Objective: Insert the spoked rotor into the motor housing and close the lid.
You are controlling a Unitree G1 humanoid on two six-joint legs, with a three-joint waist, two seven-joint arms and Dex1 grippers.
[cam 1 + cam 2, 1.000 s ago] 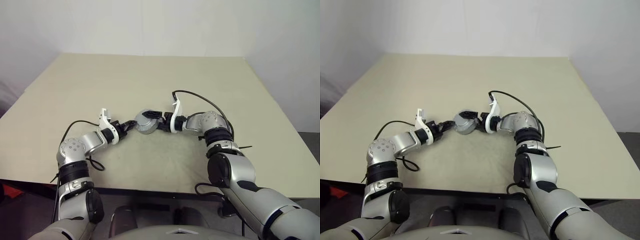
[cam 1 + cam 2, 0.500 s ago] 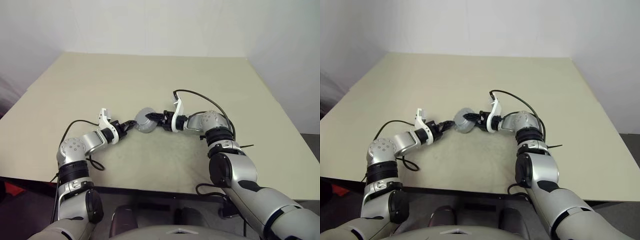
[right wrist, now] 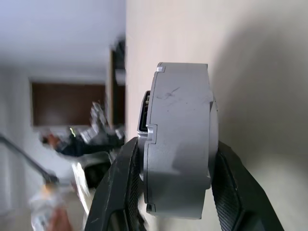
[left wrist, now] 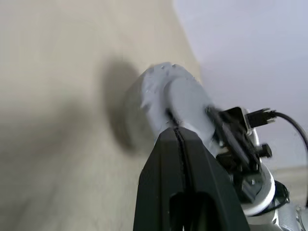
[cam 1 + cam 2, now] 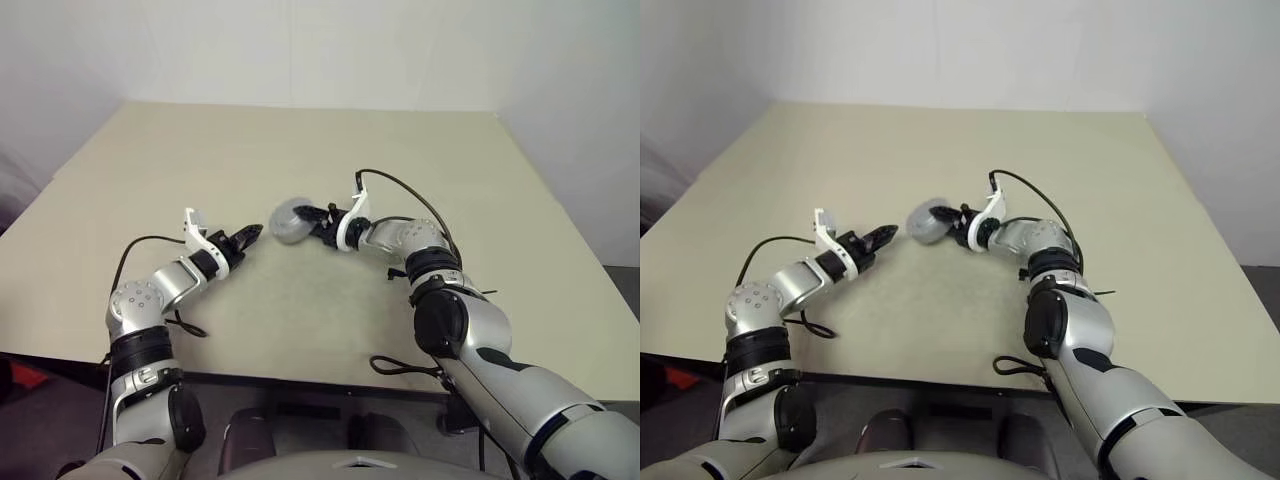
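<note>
Left eye view: the round grey metal motor housing (image 5: 291,220) is held off the beige tabletop (image 5: 300,150), clamped in the right gripper (image 5: 312,218) near the middle of the table. The right arm reaches in from the right, and a black cable loops over its white wrist bracket.

Right wrist view: the housing (image 3: 178,144) sits edge-on between the two black fingers (image 3: 120,192), one pressing each flat face. The side wall is plain grey with a few scuffs, and a small dark notch shows on one face. No windings can be made out from this angle. The housing's shadow falls on the tabletop behind it.

The left gripper (image 5: 248,236) is apart from the housing, just to its left and slightly nearer the robot, pointing toward it. A clear gap of bare table lies between its tips and the housing. In the left wrist view its black fingers (image 4: 180,183) are pressed together, with only a thin seam between them and nothing held. Beyond the tips, that view shows the housing (image 4: 173,106), blurred, with the right gripper's black fingers and white bracket behind it.

Right eye view gives the same layout: housing (image 5: 927,220) raised in the right gripper (image 5: 950,219), left gripper (image 5: 883,236) closed and empty beside it.
</note>
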